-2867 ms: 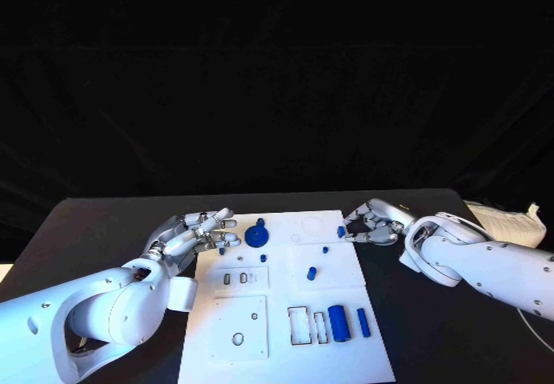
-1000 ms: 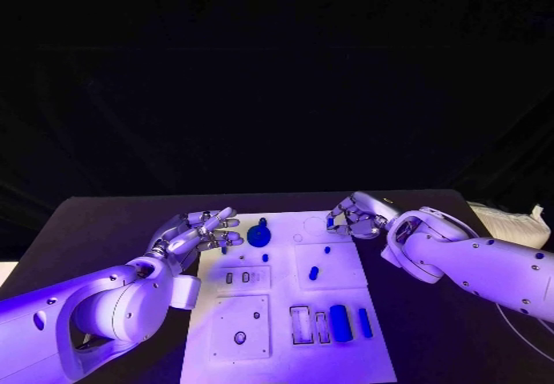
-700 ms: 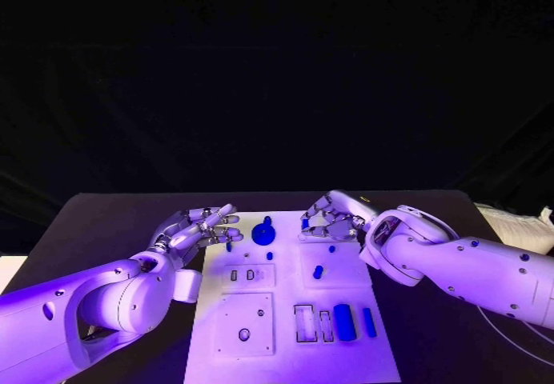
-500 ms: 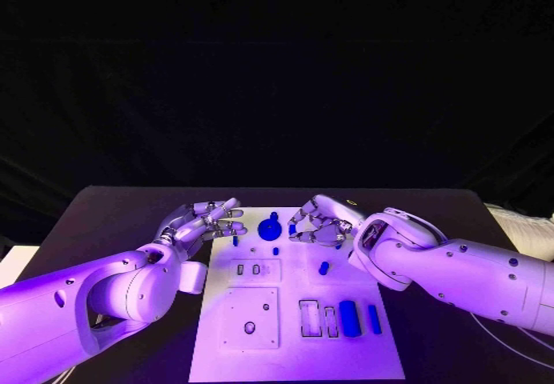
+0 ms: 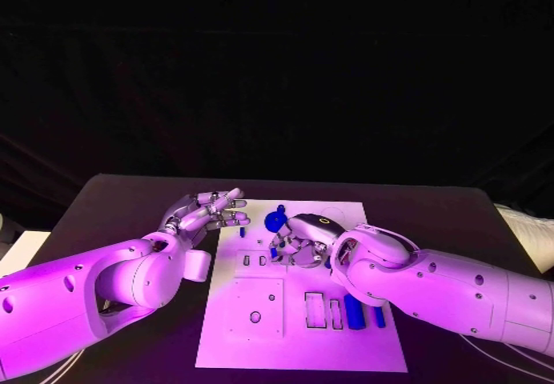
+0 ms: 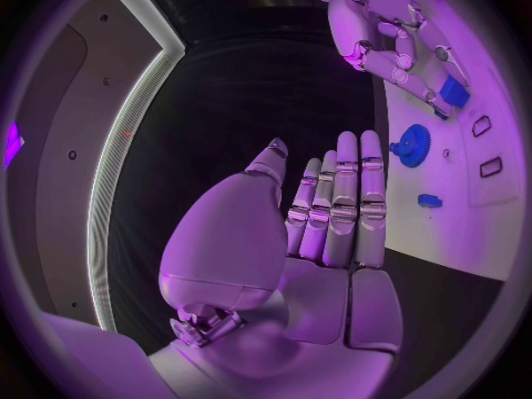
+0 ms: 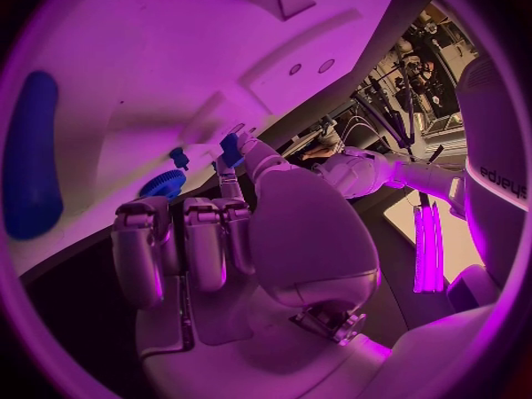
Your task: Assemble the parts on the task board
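Right hand [image 5: 298,242] over task board [image 5: 303,352] centre, fingers curled, small blue part [image 6: 453,91] pinched at fingertips. Left hand [image 5: 206,214] just off board's left edge, fingers straight and together, holding nothing. Blue round knob [image 5: 274,218] on board's far end between hands, small blue peg [image 6: 430,201] near it. Blue cylinder [image 5: 353,310] and slimmer blue bar [image 5: 378,315] lie side by side right of the empty near-right slots.
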`<state>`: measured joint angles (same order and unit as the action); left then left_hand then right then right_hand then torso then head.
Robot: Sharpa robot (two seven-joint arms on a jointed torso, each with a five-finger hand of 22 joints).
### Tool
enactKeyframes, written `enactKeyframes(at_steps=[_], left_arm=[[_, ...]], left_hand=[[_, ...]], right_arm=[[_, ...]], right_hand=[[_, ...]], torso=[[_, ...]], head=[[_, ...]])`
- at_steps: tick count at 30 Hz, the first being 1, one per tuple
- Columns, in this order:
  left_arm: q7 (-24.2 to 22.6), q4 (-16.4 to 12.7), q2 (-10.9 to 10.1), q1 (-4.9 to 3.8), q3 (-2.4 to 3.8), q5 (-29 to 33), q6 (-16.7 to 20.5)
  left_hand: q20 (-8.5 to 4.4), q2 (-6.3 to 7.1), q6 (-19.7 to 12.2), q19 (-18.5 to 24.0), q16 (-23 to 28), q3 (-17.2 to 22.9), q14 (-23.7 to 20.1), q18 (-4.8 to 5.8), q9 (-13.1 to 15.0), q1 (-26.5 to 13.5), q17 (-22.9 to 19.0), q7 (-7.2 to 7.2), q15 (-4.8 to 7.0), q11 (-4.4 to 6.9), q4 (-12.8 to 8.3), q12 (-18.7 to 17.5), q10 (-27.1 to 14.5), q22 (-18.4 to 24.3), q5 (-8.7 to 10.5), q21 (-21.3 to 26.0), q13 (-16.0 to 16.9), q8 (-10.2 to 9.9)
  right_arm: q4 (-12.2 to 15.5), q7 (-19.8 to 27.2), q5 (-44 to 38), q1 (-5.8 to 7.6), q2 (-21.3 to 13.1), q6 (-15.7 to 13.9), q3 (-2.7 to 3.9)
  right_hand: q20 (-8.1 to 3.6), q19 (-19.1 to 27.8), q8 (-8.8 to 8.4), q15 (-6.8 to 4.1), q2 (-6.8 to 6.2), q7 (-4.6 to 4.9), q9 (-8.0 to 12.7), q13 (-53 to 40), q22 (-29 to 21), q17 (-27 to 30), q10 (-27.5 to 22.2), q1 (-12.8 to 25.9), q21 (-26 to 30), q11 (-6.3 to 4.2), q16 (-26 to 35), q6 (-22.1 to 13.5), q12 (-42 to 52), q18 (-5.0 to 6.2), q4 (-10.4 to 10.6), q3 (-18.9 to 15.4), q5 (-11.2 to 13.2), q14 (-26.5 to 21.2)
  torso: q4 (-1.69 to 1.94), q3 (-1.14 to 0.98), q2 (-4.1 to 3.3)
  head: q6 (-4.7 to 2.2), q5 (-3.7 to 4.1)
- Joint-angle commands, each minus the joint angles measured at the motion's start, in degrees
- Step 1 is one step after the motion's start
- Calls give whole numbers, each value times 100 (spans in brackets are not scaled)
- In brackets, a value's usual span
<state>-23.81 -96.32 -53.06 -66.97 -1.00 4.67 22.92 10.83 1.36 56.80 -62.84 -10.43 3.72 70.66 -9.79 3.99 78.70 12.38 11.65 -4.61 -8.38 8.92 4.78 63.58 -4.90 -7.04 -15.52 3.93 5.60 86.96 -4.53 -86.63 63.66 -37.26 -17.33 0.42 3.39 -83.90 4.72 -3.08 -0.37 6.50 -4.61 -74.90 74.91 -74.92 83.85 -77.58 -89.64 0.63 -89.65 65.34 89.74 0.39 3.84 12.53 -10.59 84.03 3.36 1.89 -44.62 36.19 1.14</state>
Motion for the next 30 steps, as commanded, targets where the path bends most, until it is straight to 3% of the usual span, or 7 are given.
enactKeyframes(at_steps=[1, 19, 30], left_arm=[[-76, -14, 11, -4, 4, 26, -129], [-47, -10, 36, -4, 4, 27, -139], [-41, -8, 28, -4, 4, 27, -139]], left_hand=[[6, -69, -3, -20, 20, 1, -22, -73, -3, 9, 5, 14, -20, 3, -40, -34, -28, 5, 16, 31, -3, -18], [6, -73, -1, -21, 24, 3, -20, -73, -2, 11, 9, 15, -19, 3, -44, -36, -26, 7, 17, 32, -3, -20], [6, -73, -2, -21, 25, 3, -20, -73, -3, 11, 11, 17, -19, 3, -45, -37, -26, 7, 17, 33, -3, -21]], right_arm=[[-38, -235, -398, -46, 51, 243, -4], [-182, -379, -525, -104, 192, 360, -14], [-181, -571, -631, -105, 170, 698, -15]], right_hand=[[-45, -610, 39, -23, 37, -141, -80, -1510, 1509, -1420, 615, -10, -36, -15, -1, 160, 26, -39, -1, 22, -12, 579], [-38, -610, 21, -12, 18, -128, -79, -1510, 1509, -1410, 615, 40, -36, -2, 4, 149, 26, -39, 13, 11, -13, 577], [-29, -610, -4, -2, -42, -115, -75, -1510, 1509, -1398, 615, 82, -36, 9, 9, 128, 26, -39, 7, -9, -22, 574]], torso=[[0, 9, 6], [5, -7, -1], [-2, -5, 0]], head=[[14, -1], [68, -8], [81, -21]])
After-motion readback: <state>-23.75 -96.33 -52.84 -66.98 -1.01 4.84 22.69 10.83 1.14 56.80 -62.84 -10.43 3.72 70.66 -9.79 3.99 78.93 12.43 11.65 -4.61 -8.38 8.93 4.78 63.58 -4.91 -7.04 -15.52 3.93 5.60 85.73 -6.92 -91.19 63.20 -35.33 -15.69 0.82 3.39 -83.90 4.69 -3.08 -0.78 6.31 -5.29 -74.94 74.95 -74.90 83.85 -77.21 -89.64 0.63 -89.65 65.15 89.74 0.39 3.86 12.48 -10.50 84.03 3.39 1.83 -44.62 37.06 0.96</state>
